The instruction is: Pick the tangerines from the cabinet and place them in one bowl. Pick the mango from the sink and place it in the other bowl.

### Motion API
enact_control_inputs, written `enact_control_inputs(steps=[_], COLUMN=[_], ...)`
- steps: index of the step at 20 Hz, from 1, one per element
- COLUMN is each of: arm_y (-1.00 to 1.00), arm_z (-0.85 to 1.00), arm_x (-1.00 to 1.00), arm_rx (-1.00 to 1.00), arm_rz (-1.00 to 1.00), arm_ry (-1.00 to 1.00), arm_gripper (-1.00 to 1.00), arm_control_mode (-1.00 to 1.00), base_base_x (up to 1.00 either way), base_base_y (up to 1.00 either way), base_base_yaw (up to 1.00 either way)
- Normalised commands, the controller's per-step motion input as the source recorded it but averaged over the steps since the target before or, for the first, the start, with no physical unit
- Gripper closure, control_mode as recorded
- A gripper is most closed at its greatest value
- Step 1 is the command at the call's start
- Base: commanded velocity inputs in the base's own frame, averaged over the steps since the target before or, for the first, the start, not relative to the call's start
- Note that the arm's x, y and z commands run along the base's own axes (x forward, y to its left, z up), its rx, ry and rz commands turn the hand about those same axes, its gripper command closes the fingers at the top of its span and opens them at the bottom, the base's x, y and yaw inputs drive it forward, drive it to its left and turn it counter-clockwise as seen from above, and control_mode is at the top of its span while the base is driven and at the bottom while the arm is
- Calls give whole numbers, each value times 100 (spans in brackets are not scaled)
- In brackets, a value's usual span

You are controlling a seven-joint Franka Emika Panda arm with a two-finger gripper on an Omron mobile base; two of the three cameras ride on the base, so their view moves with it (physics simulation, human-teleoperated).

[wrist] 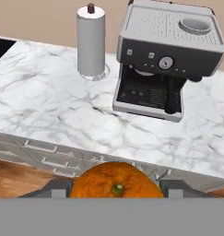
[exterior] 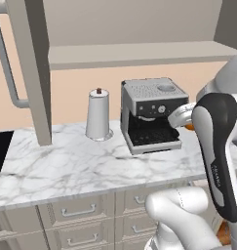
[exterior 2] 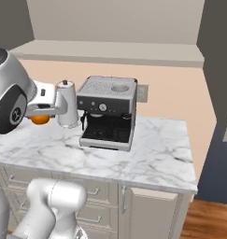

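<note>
Tangerine (wrist: 115, 180) pinched in hand (wrist: 115, 190), coffee machine (wrist: 168, 55) and paper towel roll (wrist: 91, 40) beyond

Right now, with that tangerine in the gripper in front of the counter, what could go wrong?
The gripper holds the tangerine by its sides alone, so the round fruit might slip out and drop to the floor in front of the marble counter. A wide swing could also clip the coffee machine or tip the paper towel roll.
</note>
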Motion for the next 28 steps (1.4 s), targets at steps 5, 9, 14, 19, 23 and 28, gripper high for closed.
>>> enact_control_inputs(steps=[5, 9, 14, 19, 23, 28], arm_y=[0, 0, 0, 0, 0, 0], arm_z=[0, 0, 0, 0, 0, 0], arm_x=[0, 0, 0, 0, 0, 0], arm_rx=[0, 0, 0, 0, 0, 0], arm_rz=[0, 0, 0, 0, 0, 0], arm_ry=[0, 0, 0, 0, 0, 0], arm_gripper=[100, 100, 100, 100, 100, 100], arm_control_mode=[100, 100, 100, 100, 100, 100], base_base_x=[-81, -60, -16, 0, 0, 0], base_base_y=[-15, -1, 2, 4, 0, 0], base_base_yaw=[8, 21, 40, 50, 50, 50])
